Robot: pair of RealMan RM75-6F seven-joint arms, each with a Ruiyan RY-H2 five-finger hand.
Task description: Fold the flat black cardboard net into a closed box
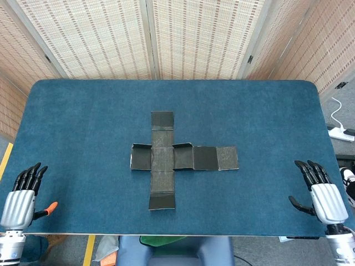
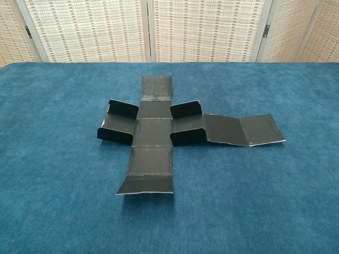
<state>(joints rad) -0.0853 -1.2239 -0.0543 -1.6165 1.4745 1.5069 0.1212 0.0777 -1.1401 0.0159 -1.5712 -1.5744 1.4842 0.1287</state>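
The left hand (image 1: 21, 194) is seen at the table's (image 1: 83, 127) near left corner, fingers extended close together, nothing held. The right hand (image 1: 321, 194) is seen at the near right edge, fingers spread and thumb out, likewise empty. Both are well apart from the net (image 1: 166, 158), which is laid at the table's middle as a black cross. Small side flaps are raised on the left and right arms; the far right panel is tilted slightly up.

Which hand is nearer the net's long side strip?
Right. The right hand sits at the table's near right edge, on the side strip's side. The left hand is at the near left edge, across the net.
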